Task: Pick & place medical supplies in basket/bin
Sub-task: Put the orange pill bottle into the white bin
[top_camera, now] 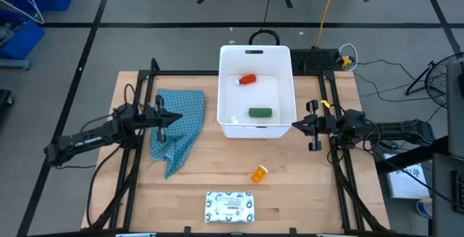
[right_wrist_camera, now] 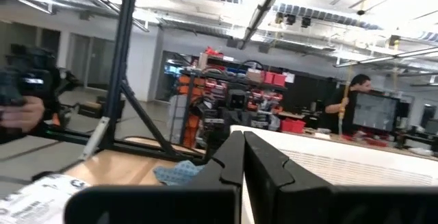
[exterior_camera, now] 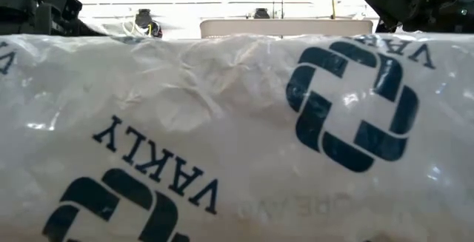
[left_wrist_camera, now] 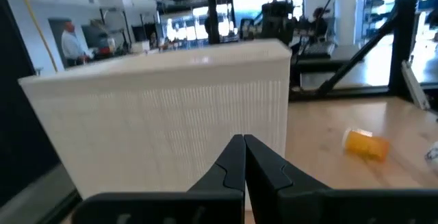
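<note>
Left end effector (top_camera: 176, 117): closed, empty, over blue cloth (top_camera: 176, 130).
Right end effector (top_camera: 296, 126): closed, empty, beside white bin (top_camera: 286, 63).

We see the table (top_camera: 217, 193) evenly and brightly lit from above, with only faint shadows. In the low view the packet (exterior_camera: 237, 138) fills the lens, glossy with glare, and the background blows out white. Both wrist views are soft; the bottle (left_wrist_camera: 367, 144) blurs, and ceiling lights (right_wrist_camera: 321, 5) flare overhead.
</note>
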Controlling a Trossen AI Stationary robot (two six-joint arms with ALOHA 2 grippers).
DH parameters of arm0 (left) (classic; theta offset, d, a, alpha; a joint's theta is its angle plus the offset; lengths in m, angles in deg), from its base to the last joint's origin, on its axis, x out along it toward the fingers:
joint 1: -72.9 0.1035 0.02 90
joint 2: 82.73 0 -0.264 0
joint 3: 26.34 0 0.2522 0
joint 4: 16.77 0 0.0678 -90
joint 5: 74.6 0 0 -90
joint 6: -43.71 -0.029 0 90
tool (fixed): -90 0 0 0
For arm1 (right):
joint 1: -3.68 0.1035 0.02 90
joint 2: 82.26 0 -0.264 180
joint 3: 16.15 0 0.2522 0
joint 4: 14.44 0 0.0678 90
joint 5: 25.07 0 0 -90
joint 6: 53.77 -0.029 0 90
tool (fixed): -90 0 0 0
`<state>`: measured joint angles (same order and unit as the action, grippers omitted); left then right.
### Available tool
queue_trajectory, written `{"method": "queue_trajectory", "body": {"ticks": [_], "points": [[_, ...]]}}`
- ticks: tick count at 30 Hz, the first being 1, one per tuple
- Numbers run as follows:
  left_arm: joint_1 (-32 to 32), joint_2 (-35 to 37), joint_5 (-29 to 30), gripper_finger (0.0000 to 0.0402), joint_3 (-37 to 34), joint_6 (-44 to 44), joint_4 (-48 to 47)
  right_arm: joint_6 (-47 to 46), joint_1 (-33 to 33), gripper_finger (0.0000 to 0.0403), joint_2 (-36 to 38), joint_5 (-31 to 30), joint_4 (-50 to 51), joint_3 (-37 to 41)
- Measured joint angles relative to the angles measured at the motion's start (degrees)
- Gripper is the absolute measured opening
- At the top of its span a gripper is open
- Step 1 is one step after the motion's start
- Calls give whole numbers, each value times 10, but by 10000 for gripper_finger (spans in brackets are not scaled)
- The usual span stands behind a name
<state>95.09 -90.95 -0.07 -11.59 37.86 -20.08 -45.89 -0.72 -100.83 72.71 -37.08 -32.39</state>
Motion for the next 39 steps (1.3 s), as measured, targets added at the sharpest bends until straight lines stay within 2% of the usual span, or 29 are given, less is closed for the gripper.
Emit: {"method": "queue_trajectory", "body": {"ticks": [3,5,9,14,19,22,28,34,39], "points": [[0,1,-10,6,3,2,5,-10,0,0,0,5,0,-13],[0,0,-5,14,3,2,3,-3,0,0,-1,28,40,-39],[0,1,23,28,3,0,6,18,16,0,-26,41,129,-159],[0,1,31,35,3,4,8,33,59,0,-142,37,262,-318],[0,0,31,36,3,19,8,-3,95,0,-288,-47,388,-470],[0,0,31,36,3,20,6,-39,109,9,-377,-64,472,-538],[0,0,30,35,3,46,0,-42,161,54,-517,-63,587,-637],[0,0,18,35,3,71,-6,6,208,130,-602,-64,587,-654],[0,0,15,35,3,90,-33,-11,221,204,-654,-46,593,-653]]}}
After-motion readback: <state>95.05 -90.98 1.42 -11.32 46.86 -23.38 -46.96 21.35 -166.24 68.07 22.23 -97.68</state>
